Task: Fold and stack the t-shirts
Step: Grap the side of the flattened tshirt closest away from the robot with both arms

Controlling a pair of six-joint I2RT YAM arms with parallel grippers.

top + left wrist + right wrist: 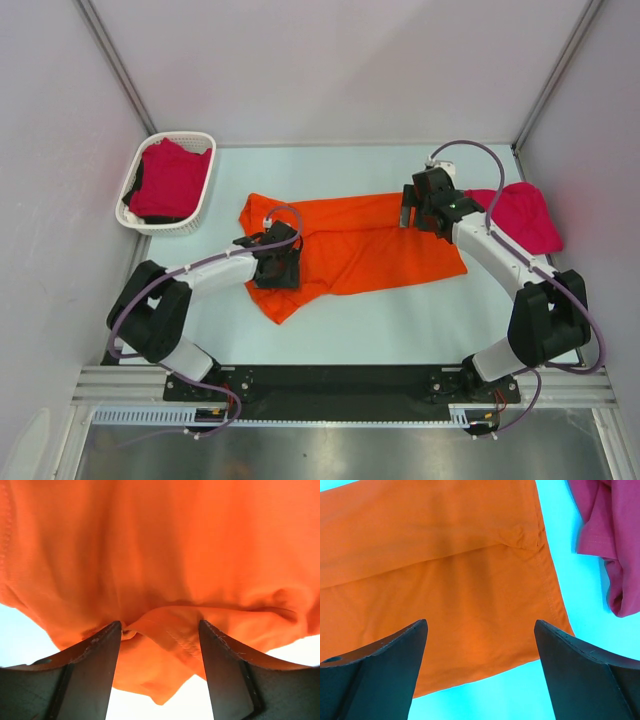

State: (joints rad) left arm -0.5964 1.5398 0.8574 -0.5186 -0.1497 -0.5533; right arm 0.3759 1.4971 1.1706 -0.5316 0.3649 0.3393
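Orange t-shirt (365, 245) lies mid-table, crimson t-shirts at 10 and 2 o'clock. Our left gripper (160, 630) is closing on a fabric ridge; right gripper (480, 645) gapes wide above the hem. Risk: left grabs only the top layer, so the fold bunches.

We find one t-shirt (370, 245) spread across the middle of the frame on the table (400, 330). At upper left, a basket (135, 215) holds another shirt (170, 180). At right, a third shirt (525, 215) lies bunched near the table's edge.
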